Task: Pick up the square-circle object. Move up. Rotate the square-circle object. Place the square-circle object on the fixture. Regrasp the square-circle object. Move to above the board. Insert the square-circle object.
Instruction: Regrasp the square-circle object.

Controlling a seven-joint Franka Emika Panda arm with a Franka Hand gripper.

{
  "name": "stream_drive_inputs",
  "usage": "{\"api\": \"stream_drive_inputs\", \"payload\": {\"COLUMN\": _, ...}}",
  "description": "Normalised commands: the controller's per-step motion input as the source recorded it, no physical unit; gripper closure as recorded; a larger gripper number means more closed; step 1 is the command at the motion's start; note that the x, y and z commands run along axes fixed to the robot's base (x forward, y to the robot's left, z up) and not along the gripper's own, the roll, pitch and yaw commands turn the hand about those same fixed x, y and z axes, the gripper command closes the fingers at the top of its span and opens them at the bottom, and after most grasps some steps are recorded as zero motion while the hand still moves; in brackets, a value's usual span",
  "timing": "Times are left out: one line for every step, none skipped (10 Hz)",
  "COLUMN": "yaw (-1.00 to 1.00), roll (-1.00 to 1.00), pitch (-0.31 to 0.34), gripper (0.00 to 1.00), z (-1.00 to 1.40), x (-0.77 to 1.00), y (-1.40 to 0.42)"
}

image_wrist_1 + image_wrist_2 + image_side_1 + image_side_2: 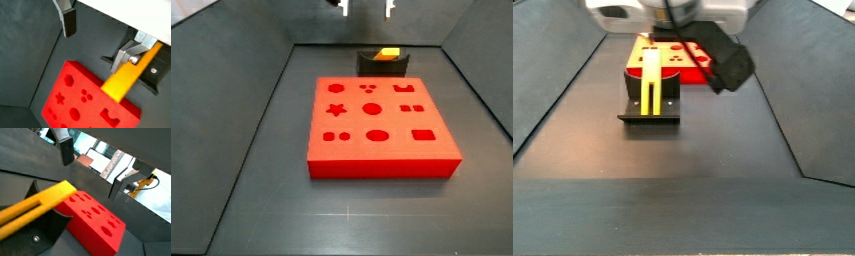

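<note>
Yellow-orange square-circle object (652,85), red board (378,125), black fixture (649,112), silver pincer (366,8) above.

Opposed side views along the board (378,125), fixture (651,112) shared; wrist views close above, gripper (366,8) overhead.

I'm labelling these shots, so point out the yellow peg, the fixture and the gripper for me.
square-circle object (652,84), side view, middle of its yellow bar.
fixture (649,121), side view, front face of the dark block.
gripper (368,9), side view, midway between the fingertips, above the fixture.
</note>
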Motion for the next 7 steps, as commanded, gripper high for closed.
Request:
{"api": "stream_drive_inputs", "payload": {"yaw": 0.03, "roll": 0.07, "pitch": -0.134, "gripper": 0.0, "z": 0.0, "x": -1.0, "y": -0.01}}
{"api": "stream_drive_inputs", "payload": {"yaw": 0.04, "roll": 0.08, "pitch": -0.135, "gripper": 0.0, "z": 0.01, "x": -0.86, "y": -0.02}}
{"api": "stream_drive_inputs", "payload": {"yaw": 0.06, "roll": 0.09, "pitch": -0.131, "gripper": 0.0, "z": 0.01, "x": -0.67, "y": -0.02}}
{"api": "stream_drive_inputs", "payload": {"yaw": -1.0, "roll": 0.8, "pitch": 0.013, "gripper": 0.0, "z": -0.58, "x": -0.43, "y": -1.0}}
{"api": "stream_drive_inputs", "payload": {"yaw": -1.0, "roll": 0.81, "pitch": 0.009, "gripper": 0.0, "z": -0.58, "x": -0.31, "y": -1.0}}
{"api": "stream_drive_inputs", "payload": {"yaw": -1.0, "roll": 0.8, "pitch": -0.018, "gripper": 0.0, "z": -0.44, "x": -0.14, "y": -1.0}}
{"api": "stream_drive_inputs", "payload": {"yaw": -1.0, "roll": 0.79, "pitch": -0.053, "gripper": 0.0, "z": -0.27, "x": -0.06, "y": -0.83}}
